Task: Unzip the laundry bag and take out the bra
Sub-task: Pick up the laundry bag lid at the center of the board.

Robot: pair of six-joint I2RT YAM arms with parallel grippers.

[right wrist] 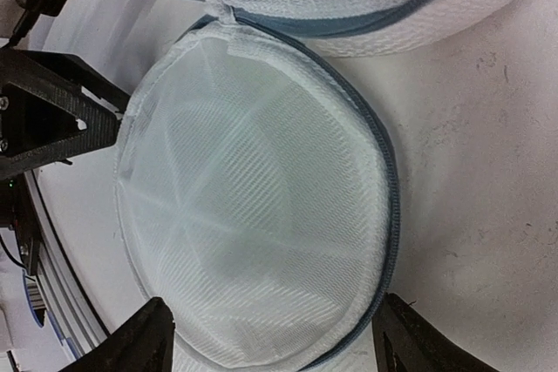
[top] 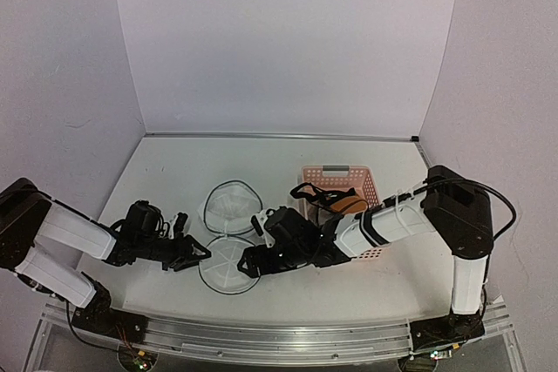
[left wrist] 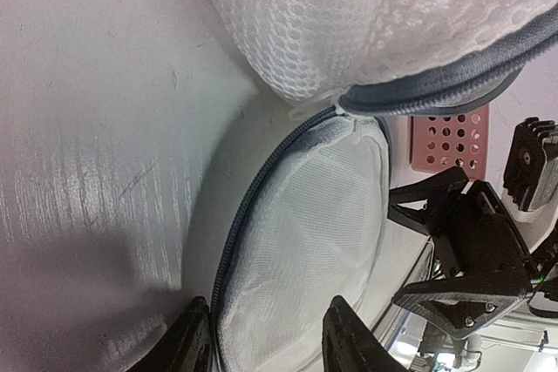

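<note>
— Two parts of the laundry bag (top: 232,206) show from above: the mesh body, and its lid (top: 225,269) flipped open and lying flat on the table (top: 174,172). Where are the claws?
— Either side of the lid. The left claw (top: 195,253) faces it from one flank and the right claw (top: 248,262) from the other, fingertips pointing toward each other.
— Open?
— Both. In the left wrist view the fingers (left wrist: 193,337) stand partway apart, with the lid's dark zipper rim (left wrist: 231,224) running into the gap. In the right wrist view the fingers (right wrist: 144,341) are spread wide, with most of the lid framed between them. Neither clamps anything.
— What does the overhead view add?
— The bra (top: 336,201). It lies in the pink basket (top: 366,182), behind the right claw and alongside its forearm. The left wrist camera catches only a corner of that basket.
— Which way does the bag run?
— Lid and body join at one small hinge point. The long line through both runs crosswise to the line between the claws, with the body beyond their fingertips and the lid between them
</note>
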